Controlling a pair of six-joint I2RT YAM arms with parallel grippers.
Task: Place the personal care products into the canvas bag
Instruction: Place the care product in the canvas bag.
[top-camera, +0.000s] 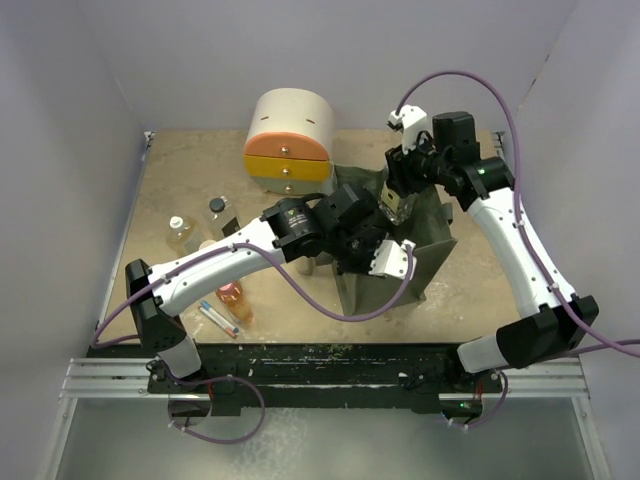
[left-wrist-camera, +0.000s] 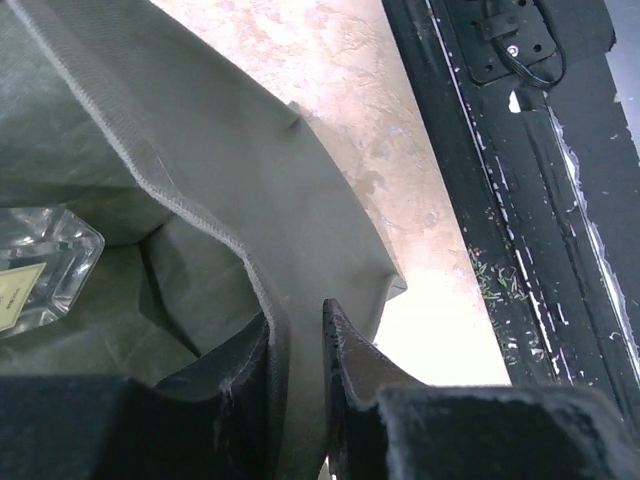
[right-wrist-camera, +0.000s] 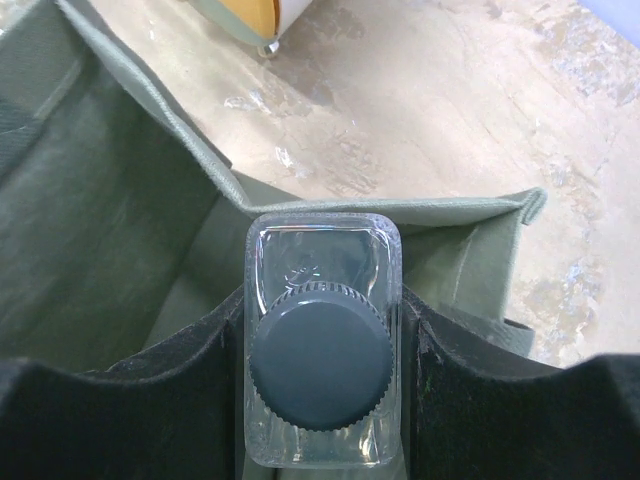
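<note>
The olive canvas bag (top-camera: 425, 255) stands open at table centre-right. My left gripper (top-camera: 372, 243) is shut on the bag's near rim (left-wrist-camera: 285, 330), with the fabric pinched between its fingers. My right gripper (top-camera: 399, 176) is shut on a clear square black-capped bottle (right-wrist-camera: 320, 355) and holds it upright over the bag's opening (right-wrist-camera: 100, 220). A clear bottle's body (left-wrist-camera: 35, 275) shows inside the bag's mouth in the left wrist view. On the table to the left lie another clear black-capped bottle (top-camera: 218, 212), a white-capped bottle (top-camera: 181, 232), the orange pink-capped bottle (top-camera: 232, 297) and the slim grey one (top-camera: 217, 320).
The round cream, orange and yellow drawer unit (top-camera: 290, 140) stands at the back, just left of the bag. White walls enclose the table on three sides. The black rail (left-wrist-camera: 520, 200) runs along the near table edge. My left arm stretches across the table's middle.
</note>
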